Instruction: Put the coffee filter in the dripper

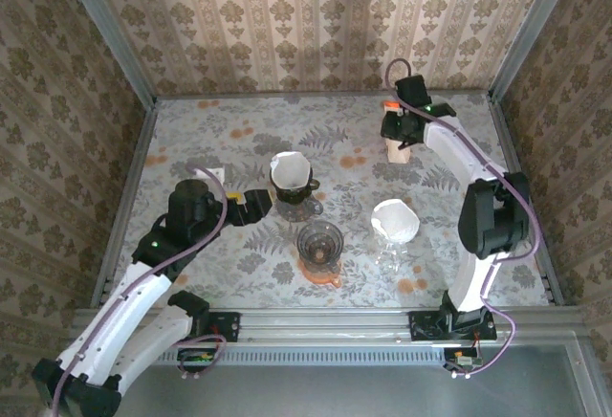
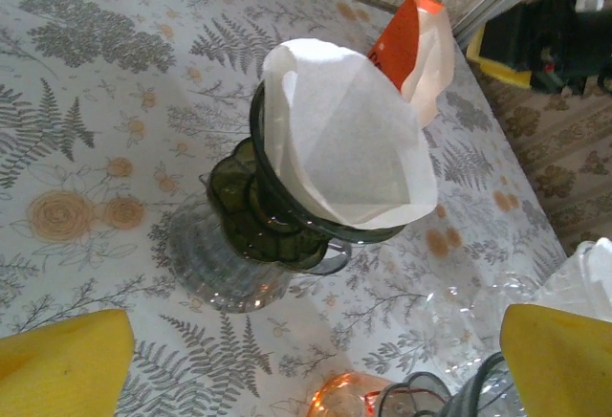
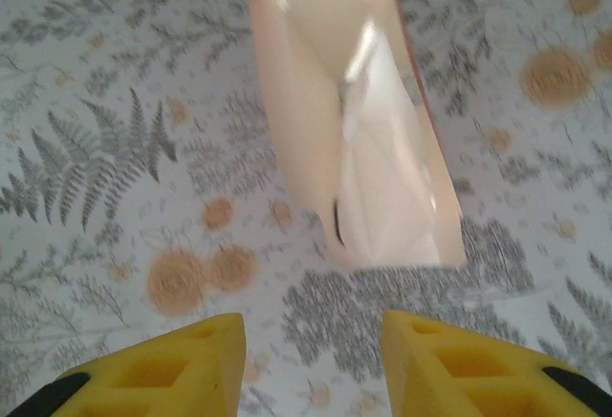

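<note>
A white paper coffee filter [image 2: 335, 140] sits open inside a dark green dripper [image 2: 277, 230] on a glass stand at mid-table [image 1: 292, 183]. My left gripper [image 1: 258, 205] hangs just left of it, open, with nothing between its yellow fingers [image 2: 62, 360]. At the far right, my right gripper [image 1: 402, 128] hovers over a cream filter packet with an orange top [image 3: 354, 130], which stands on the table [image 1: 398, 149]. The right gripper [image 3: 314, 360] is open, short of the packet and holding nothing.
A clear glass dripper with a white filter [image 1: 395, 219] stands right of centre. A smoky glass dripper without a filter [image 1: 319, 243] sits on an orange glass cup near the front. Patterned walls and metal rails enclose the floral tabletop [image 1: 220, 149].
</note>
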Available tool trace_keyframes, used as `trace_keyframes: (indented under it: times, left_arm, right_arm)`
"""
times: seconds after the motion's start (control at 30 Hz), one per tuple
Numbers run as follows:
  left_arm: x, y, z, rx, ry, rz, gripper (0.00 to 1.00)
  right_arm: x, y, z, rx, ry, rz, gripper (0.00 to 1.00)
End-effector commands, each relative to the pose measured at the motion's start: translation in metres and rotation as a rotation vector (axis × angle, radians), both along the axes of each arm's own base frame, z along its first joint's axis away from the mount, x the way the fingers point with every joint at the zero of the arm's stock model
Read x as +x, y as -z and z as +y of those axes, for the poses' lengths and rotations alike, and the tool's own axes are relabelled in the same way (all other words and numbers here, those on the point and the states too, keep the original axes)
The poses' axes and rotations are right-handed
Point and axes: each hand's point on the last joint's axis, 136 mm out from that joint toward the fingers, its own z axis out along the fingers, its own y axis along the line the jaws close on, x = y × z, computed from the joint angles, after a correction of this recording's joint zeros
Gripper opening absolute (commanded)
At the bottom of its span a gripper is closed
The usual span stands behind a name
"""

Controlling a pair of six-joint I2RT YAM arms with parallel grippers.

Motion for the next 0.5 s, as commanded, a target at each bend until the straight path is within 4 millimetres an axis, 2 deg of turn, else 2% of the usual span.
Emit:
trace_keyframes:
  times: [0.0, 0.13, 0.47]
  left_arm:
    - [0.005, 0.004, 0.006, 0.028, -0.012, -0.028, 1.0]
    - [0.007, 0.01, 0.009, 0.032, -0.02, -0.013, 1.0]
    - [0.017, 0.025, 0.016, 0.002, -0.044, 0.031, 1.0]
  right_arm:
    - [0.015, 0.002, -0.005, -0.051, 0.016, 0.02, 0.4]
    - [0.026, 0.011, -0.011, -0.096, 0.05, 0.05, 0.35]
    - [0.037, 0.031, -0.017, -0.1, 0.134, 0.077, 0.35]
